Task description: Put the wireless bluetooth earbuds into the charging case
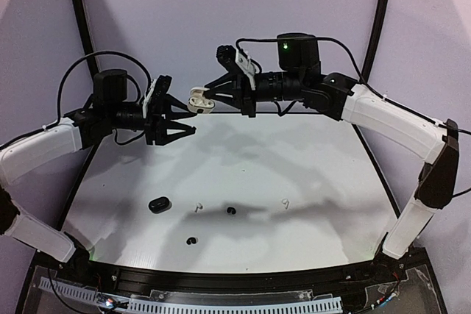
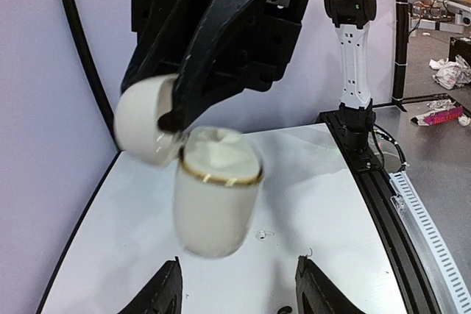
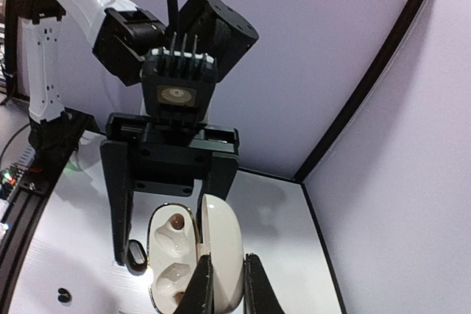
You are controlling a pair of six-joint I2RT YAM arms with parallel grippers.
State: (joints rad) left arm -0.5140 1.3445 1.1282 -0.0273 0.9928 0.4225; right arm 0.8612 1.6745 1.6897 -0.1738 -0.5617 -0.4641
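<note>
Right jaws pinch the open white case (image 1: 200, 101) aloft at 12 o'clock; left jaws hang spread beside it. Hold its sockets upward, steady; the earbuds (image 1: 197, 207) lie on the worktop (image 1: 309, 182) toward 6 o'clock.

charging case (image 1: 200, 101) above table (image 1: 309, 159) | earbuds (image 1: 232, 212) on table, second case (image 1: 159, 204) leftmost

Pale lavender walls (image 1: 221, 5), white table (image 1: 280, 167), black edge rail (image 1: 243, 279), soft shadows on tabletop.
</note>
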